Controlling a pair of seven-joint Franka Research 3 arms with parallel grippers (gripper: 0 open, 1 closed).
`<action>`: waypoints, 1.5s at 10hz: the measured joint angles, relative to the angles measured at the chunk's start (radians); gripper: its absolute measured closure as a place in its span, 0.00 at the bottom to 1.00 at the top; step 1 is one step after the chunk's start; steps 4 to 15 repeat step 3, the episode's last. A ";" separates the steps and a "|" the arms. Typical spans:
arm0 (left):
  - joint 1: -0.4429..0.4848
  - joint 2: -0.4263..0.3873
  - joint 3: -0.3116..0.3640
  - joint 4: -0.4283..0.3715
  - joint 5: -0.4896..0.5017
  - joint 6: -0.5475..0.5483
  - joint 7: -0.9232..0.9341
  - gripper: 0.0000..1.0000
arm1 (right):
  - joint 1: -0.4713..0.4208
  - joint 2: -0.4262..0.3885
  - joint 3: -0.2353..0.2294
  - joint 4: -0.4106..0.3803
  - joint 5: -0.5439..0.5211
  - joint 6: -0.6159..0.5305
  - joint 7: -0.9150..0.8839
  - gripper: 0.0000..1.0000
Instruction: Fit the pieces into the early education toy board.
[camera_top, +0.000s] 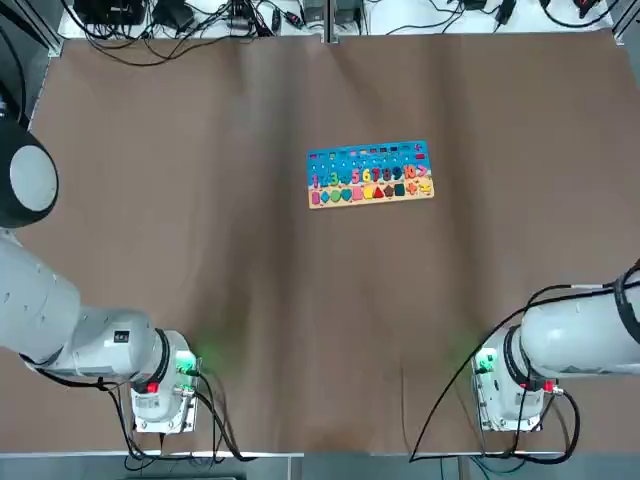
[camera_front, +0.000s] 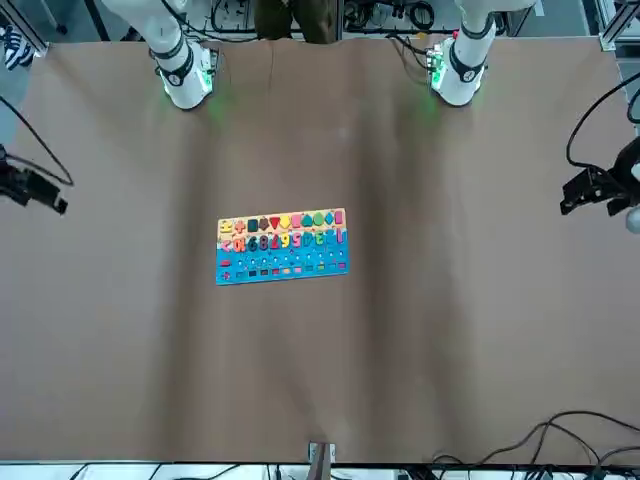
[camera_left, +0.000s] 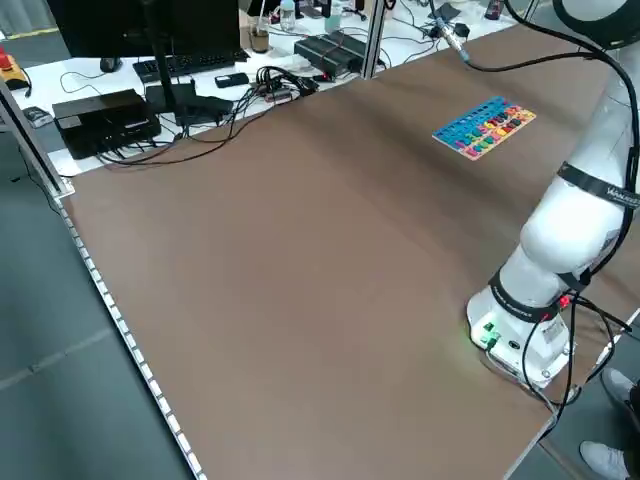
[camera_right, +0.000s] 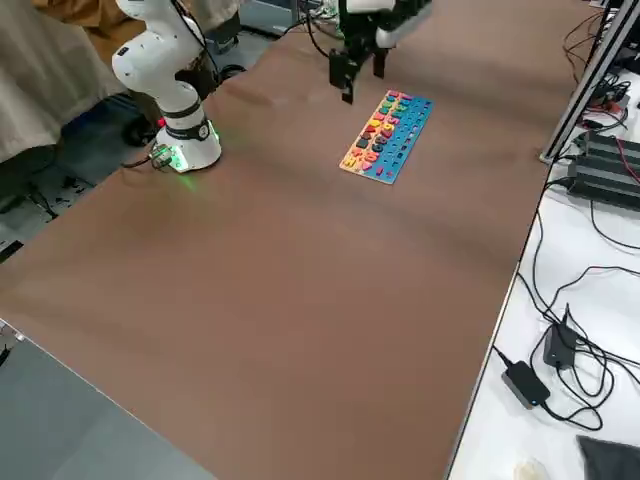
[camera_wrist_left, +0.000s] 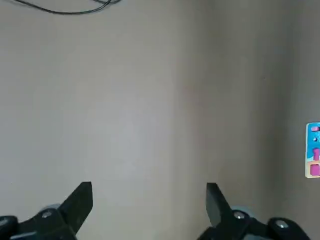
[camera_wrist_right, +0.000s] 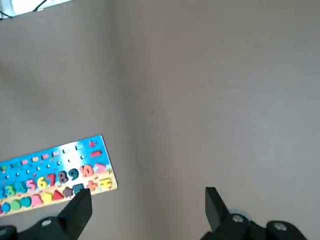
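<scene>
Toy board (camera_top: 370, 173) crosswise (wood edge robotward)

Big brown worktop (camera_top: 250, 300), plain cloth-like cover. White bench (camera_left: 120, 75) along the far side is a cable mess, with a monitor (camera_left: 140, 20), keyboard (camera_left: 195, 62) and black boxes (camera_left: 105, 120). Grey floor (camera_left: 60, 380).

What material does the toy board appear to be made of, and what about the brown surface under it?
The small rectangular toy board with blue top looks like painted wood: a pale, unpainted wood strip runs along the edge by the shape row, and the finish is matte. The brown table covering seems to be a soft matte sheet, perhaps cloth or paper, since faint long creases show; which one is unclear.
</scene>
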 joint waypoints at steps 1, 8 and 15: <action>0.000 0.002 0.000 0.000 0.000 0.000 0.000 0.00 | 0.001 0.012 0.000 -0.003 -0.001 0.022 0.000 0.00; 0.000 0.002 0.000 0.000 0.000 0.000 0.000 0.00 | 0.001 0.013 0.000 -0.002 -0.006 0.025 -0.001 0.00; 0.000 0.002 0.000 0.000 0.000 0.000 0.000 0.00 | 0.001 0.013 0.000 -0.002 -0.006 0.025 -0.001 0.00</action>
